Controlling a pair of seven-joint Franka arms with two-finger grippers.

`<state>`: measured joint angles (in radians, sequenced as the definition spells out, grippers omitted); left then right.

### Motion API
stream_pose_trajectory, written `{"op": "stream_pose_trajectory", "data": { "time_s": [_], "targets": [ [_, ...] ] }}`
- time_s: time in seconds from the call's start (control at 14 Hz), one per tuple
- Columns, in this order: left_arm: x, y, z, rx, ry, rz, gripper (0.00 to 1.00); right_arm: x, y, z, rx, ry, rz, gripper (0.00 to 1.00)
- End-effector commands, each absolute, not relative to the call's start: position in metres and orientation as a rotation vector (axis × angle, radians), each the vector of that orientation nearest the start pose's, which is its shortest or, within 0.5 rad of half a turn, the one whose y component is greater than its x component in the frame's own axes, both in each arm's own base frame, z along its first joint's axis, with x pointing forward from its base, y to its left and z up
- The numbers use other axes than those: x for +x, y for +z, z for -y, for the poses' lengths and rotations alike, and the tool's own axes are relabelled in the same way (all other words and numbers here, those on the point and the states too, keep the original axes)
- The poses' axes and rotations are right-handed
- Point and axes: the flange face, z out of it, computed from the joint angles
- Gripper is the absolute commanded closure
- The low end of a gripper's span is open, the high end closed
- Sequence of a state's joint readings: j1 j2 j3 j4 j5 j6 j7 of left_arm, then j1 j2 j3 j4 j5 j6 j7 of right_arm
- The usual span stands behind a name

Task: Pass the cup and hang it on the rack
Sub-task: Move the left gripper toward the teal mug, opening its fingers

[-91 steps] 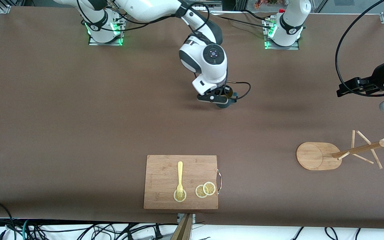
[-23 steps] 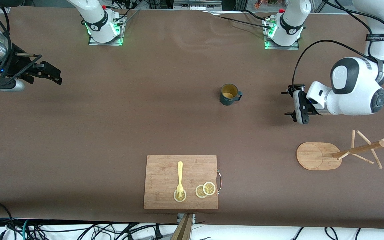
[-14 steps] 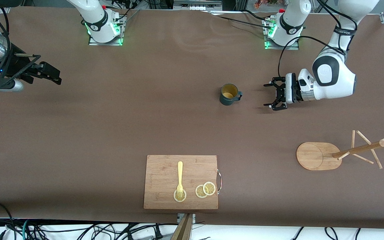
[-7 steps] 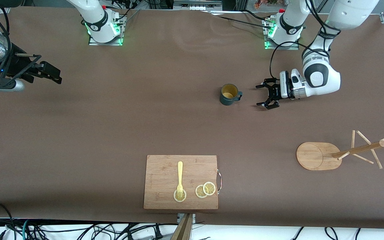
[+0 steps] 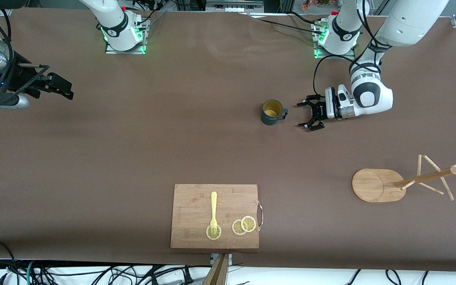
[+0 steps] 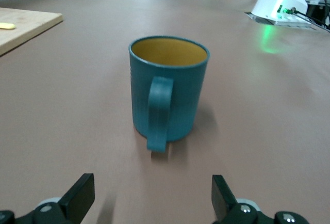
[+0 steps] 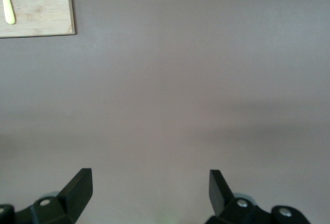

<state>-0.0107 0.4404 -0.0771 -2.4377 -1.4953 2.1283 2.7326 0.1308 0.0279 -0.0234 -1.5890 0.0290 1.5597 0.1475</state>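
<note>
The dark teal cup (image 5: 272,113) stands upright mid-table, yellowish inside, its handle turned toward the left arm's end. My left gripper (image 5: 303,114) lies level just beside that handle, open and apart from it. In the left wrist view the cup (image 6: 168,90) faces me handle-first, and the left gripper (image 6: 153,201) holds nothing between its spread fingers. The wooden rack (image 5: 406,181) stands nearer the front camera at the left arm's end. My right gripper (image 5: 59,87) waits open at the right arm's end; the right wrist view shows the right gripper (image 7: 150,190) over bare table.
A bamboo cutting board (image 5: 196,206) with a yellow fork (image 5: 213,213) and lemon slices (image 5: 244,225) lies near the table's front edge, closer to the camera than the cup. Its corner (image 7: 36,7) shows in the right wrist view. Cables hang off the front edge.
My left gripper has slid low along the table toward the cup's handle, staying open. The right gripper has set the cup down and let it go; the right arm has risen and moved aside.
</note>
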Motion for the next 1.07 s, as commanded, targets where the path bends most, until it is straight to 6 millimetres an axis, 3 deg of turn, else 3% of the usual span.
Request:
{"op": "stream_pose_trajectory", "data": {
  "time_s": [0.0,0.5,1.0],
  "targets": [
    [0.413,0.097,0.106,1.599,0.94,1.527,0.0,0.554,0.604,-0.061,-3.116,0.096,-0.063,0.0],
    [0.405,0.092,0.131,1.574,0.941,1.509,0.0,0.554,0.604,-0.062,-3.115,0.096,-0.063,0.0],
    [0.397,0.08,0.136,1.584,0.921,1.485,0.0,0.554,0.604,-0.061,-3.115,0.096,-0.063,0.0]
  ]
}}
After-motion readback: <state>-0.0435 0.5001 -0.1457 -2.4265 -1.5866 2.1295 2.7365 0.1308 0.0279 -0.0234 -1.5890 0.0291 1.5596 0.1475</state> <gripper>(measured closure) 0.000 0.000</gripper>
